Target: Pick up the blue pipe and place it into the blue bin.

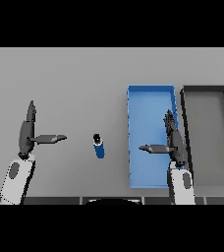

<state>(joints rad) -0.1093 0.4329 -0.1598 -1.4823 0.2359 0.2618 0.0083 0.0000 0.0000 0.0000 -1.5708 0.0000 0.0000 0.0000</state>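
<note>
grey table point(74, 74), blue pipe point(99, 146) left of blue bin point(131, 138), both hands point(26, 133) point(175, 142) open, holding nothing

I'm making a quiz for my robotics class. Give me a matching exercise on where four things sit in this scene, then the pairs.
Things:
1. blue pipe
2. blue bin
3. dark grey bin
4. left robot hand

Places:
A. over the table's left part, fingers straight
B. farthest right on the table
C. on the table between the two robot hands
D. under the right robot hand

Pairs: 1-C, 2-D, 3-B, 4-A
</note>
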